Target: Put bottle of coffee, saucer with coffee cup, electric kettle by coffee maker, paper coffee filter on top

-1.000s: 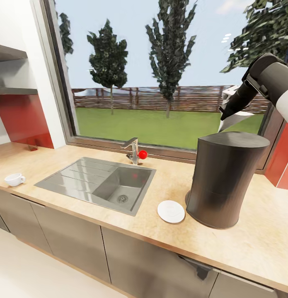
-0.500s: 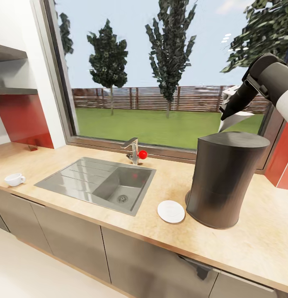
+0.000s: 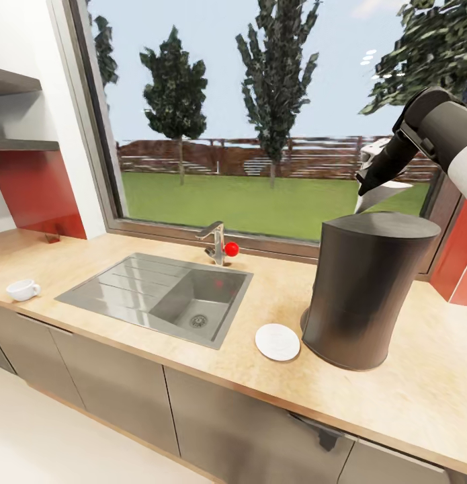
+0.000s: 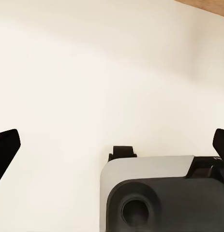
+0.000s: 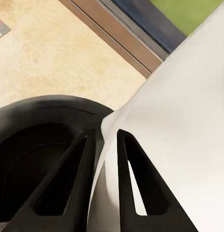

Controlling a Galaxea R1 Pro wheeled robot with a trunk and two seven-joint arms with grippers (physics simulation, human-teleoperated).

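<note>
The tall dark grey coffee maker [image 3: 367,289] stands on the tan countertop [image 3: 273,296], right of the sink. A flat white saucer [image 3: 277,342] lies against its left foot. The white coffee cup [image 3: 21,290] sits far left, near the counter's front edge. My right gripper [image 3: 367,180] hangs above the machine's back rim, shut on the white paper coffee filter [image 3: 382,193]. In the right wrist view its fingers [image 5: 68,179] pinch the filter [image 5: 179,125] over the machine's dark top [image 5: 39,140]. My left gripper [image 4: 112,145] is open over pale floor. The bottle of coffee and the electric kettle are out of view.
A grey inset sink [image 3: 159,296] with a faucet [image 3: 216,243] and red knob takes up the counter's middle. A large window runs behind it. Two dark wall shelves [image 3: 15,84] hang at the far left above red panels. Bare worktop lies right of the machine.
The head view has shifted very slightly. The right gripper still holds the filter above the machine, and nothing on the counter has moved.
</note>
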